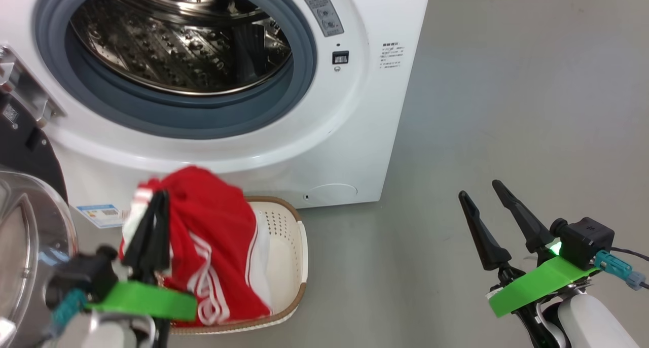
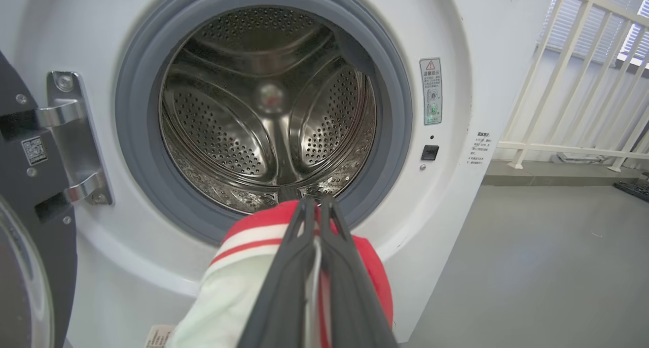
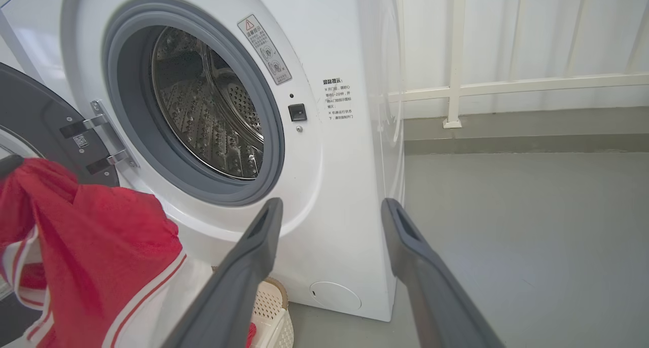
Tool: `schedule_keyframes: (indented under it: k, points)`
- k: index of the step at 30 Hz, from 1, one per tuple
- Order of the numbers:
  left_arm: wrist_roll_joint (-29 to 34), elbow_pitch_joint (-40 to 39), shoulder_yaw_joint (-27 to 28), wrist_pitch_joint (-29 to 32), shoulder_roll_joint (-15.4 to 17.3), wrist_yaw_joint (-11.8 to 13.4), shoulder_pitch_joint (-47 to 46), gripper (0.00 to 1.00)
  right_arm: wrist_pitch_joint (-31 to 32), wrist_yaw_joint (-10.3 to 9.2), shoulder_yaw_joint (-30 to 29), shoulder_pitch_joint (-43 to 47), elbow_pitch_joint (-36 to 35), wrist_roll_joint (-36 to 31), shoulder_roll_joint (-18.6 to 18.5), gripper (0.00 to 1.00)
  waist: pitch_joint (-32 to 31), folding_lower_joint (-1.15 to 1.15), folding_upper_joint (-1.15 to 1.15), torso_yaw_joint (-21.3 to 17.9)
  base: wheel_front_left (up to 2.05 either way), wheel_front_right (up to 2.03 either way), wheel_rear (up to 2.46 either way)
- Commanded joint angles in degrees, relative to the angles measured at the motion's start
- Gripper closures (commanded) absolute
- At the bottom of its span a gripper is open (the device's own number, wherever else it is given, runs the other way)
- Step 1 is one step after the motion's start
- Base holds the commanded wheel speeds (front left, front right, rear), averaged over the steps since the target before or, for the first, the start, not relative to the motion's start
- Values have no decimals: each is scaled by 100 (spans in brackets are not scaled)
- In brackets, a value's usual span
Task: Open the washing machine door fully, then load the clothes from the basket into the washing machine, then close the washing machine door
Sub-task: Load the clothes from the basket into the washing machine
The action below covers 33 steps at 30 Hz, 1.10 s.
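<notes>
The washing machine (image 1: 355, 109) (image 2: 456, 43) (image 3: 345, 185) stands with its steel drum (image 1: 182, 38) (image 2: 268, 109) (image 3: 208, 114) exposed. Its door (image 1: 25, 226) (image 2: 20, 196) (image 3: 40, 119) hangs swung out at the left. My left gripper (image 1: 157, 198) (image 2: 318, 204) is shut on the red, white-striped clothes (image 1: 213, 241) (image 2: 253, 256) (image 3: 91, 246), lifted above the basket (image 1: 284, 256) (image 3: 268, 307) and just below the drum opening. My right gripper (image 1: 479, 188) (image 3: 329, 208) is open and holds nothing, over the floor to the right of the machine.
Grey floor (image 1: 507, 109) (image 3: 532, 226) spreads to the right of the machine. A white railing (image 2: 583, 84) (image 3: 456, 84) runs along the wall behind. A blue label (image 1: 99, 213) is stuck low on the machine's front.
</notes>
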Motion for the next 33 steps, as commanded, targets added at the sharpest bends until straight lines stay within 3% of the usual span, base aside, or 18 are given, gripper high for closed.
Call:
schedule_keyframes:
  k: [1, 12, 24, 33]
  points:
    - [101, -171, 170, -14, 167, 10, -426, 100, -27, 9, 73, -2, -163, 31, -22, 0, 59, 0, 0, 3, 0, 0, 0]
    - [181, 41, 296, 12, 300, 112, -1999, 100, -27, 9, 101, -218, -269, 34, 17, 0, 681, 0, 0, -132, 0, 0, 0]
    - [340, 1302, 386, -44, 481, 150, -4122, 100, -27, 9, 71, -685, -439, 8, 79, 0, 1909, 0, 0, -394, 0, 0, 0]
    - [431, 2522, 391, -71, 619, 111, -5101, 100, -27, 9, 59, -894, -542, -21, 129, 0, 2568, 0, 0, -587, 0, 0, 0]
